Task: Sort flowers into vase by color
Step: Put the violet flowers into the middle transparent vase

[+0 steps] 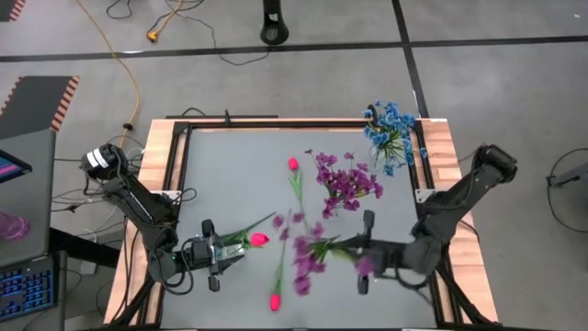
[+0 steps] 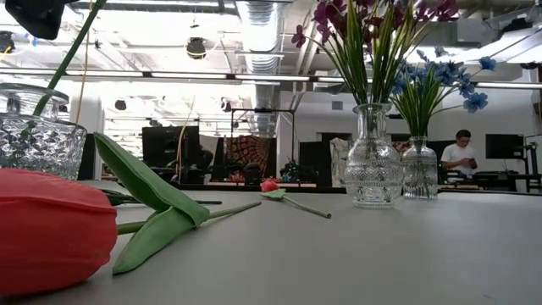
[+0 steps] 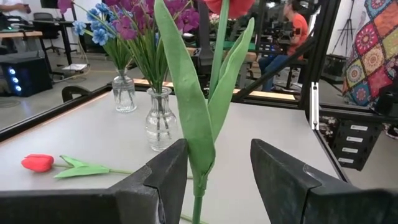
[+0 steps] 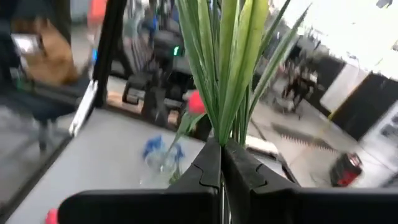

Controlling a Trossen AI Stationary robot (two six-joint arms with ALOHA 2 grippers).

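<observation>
My left gripper is open near the table's near-left part. A pink-red tulip stands between its fingers; its leaf lies close to one finger, touching or not I cannot tell. In the low view its stem runs down into a clear glass vase. My right gripper is shut on a purple bunch. Other purple flowers stand in a vase and blue ones in another. Two tulips lie on the table. My right gripper pinches the purple bunch by its green stems, just below the long leaves. The fingers come level from the table's right side. The blossoms stick out toward the table's left, and the bunch is lifted clear of the table.
The purple-filled vase and the blue-filled vase stand toward the far right corner. A raised dark frame borders the grey table. A person sits in the room beyond. Bare grey surface lies at the far left.
</observation>
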